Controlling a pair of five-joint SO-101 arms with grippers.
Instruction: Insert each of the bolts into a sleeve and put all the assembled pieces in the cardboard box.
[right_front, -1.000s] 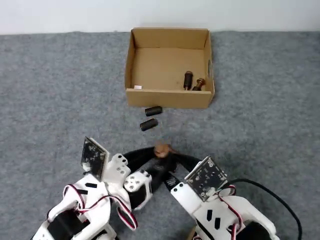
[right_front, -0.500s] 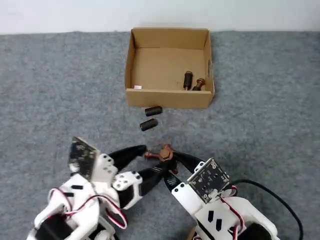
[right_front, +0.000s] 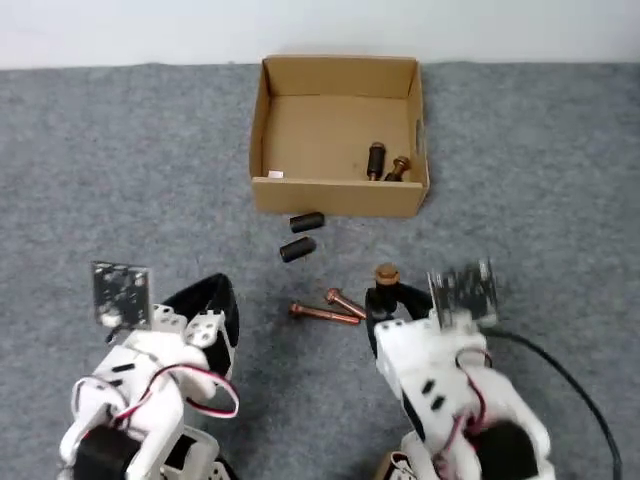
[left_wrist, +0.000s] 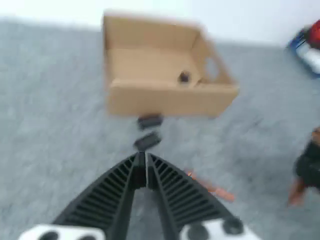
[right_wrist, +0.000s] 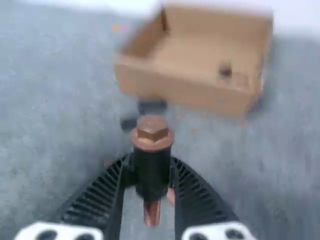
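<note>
Grey carpet covered the surface (right_front: 120, 180). At far left, the left hand (left_wrist: 145, 159) was shut, its black fingers pressed tip to tip with nothing between them. To its right lay two loose black sleeves: the first sleeve (right_front: 306, 221) just in front of the box wall, the second sleeve (right_front: 298, 249) just beside it, nearer the arms. Two bare copper bolts lay farther toward the arms, close together. The open cardboard box (right_front: 340, 196) held two assembled pieces (right_front: 376, 160) in its near right corner. The right hand (right_front: 386, 298) clamped the held sleeve (right_wrist: 150, 167) upright. The inserted bolt (right_wrist: 151, 135) ran through it, with the hex head on top and the thread showing below.
</note>
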